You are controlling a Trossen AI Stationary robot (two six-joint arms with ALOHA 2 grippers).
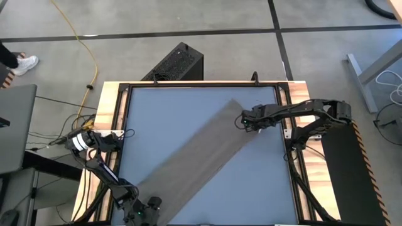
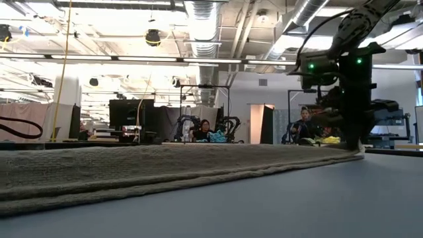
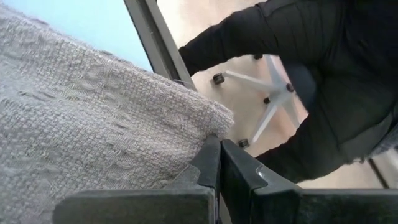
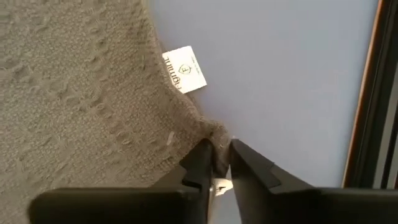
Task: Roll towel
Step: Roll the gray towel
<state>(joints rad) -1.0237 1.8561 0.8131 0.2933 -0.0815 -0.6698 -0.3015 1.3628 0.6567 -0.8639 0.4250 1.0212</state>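
Note:
The taupe towel (image 1: 201, 157) lies as a long folded strip slanting across the blue table top (image 1: 163, 113), from the near left to the far right. It also shows in the low view (image 2: 165, 165). Its white tag (image 4: 185, 68) lies flat on the table beside the far right end. My right gripper (image 1: 245, 120) is shut on that end's corner. My left gripper (image 1: 146, 208) is shut on the near left end, at the table's near edge. My left gripper pinches a corner of the towel's near end (image 3: 208, 124) between its two fingers. The corner lies over the table's frame; the rest lies flat and slack on the table. My right gripper pinches the corner of the towel's far right end (image 4: 214, 132), just past the tag, between its two fingers. The fingers come from above, pointing down (image 2: 357, 142). The corner sits at table height, and the towel lies flat behind it.
A black frame (image 1: 286, 144) borders the table. A black box (image 1: 179, 63) and a yellow cable (image 1: 94, 63) lie on the floor beyond the far edge. A person in dark clothes (image 3: 323, 81) stands by the near left corner. People sit far off (image 2: 205, 129).

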